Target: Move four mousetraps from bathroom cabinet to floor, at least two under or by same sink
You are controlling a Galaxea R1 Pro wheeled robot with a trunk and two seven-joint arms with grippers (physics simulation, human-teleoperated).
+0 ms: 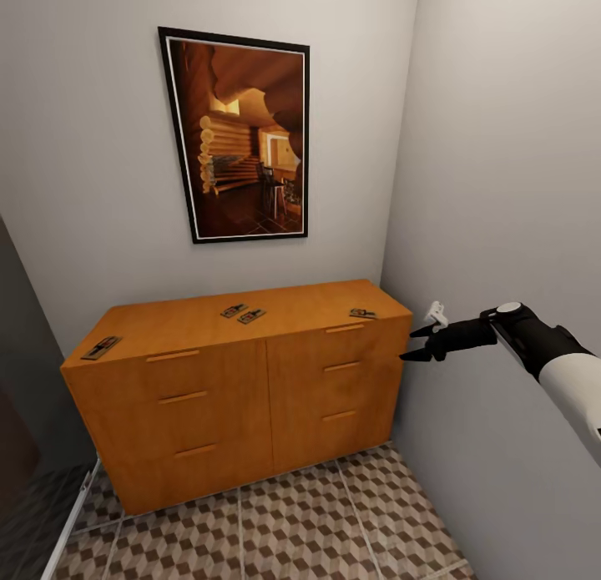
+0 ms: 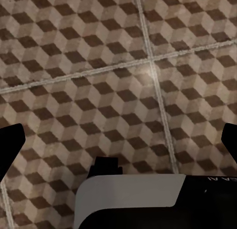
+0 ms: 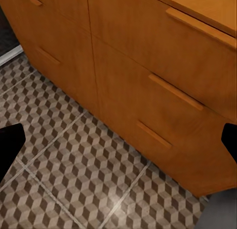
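Nearest, at 6 o'clock in the head view, the bathroom floor point(image 1: 317, 522) of cube-patterned tiles with pale grout runs up to the base of the cabinet point(image 1: 242, 396). The left gripper point(image 2: 118, 145), seen from the left wrist, hangs over bare tile with its two dark fingertips spread wide to either edge, nothing between them. At 3 o'clock the right gripper point(image 1: 420, 344) reaches in from the right, just off the cabinet's right end beside the grey side wall; its dark fingers are parted and empty, and from the right wrist its fingertips point(image 3: 11, 145) sit far apart over tile and drawer fronts. The cabinet stands against the back wall, all six drawers closed. On its top lie the four mousetraps: one at the left front corner point(image 1: 102, 347), two close together near the middle rear point(image 1: 234, 310) point(image 1: 251, 316), one near the right front edge point(image 1: 362, 314). Farthest, at 12 o'clock, a black-framed picture point(image 1: 238, 135) hangs on the wall above.
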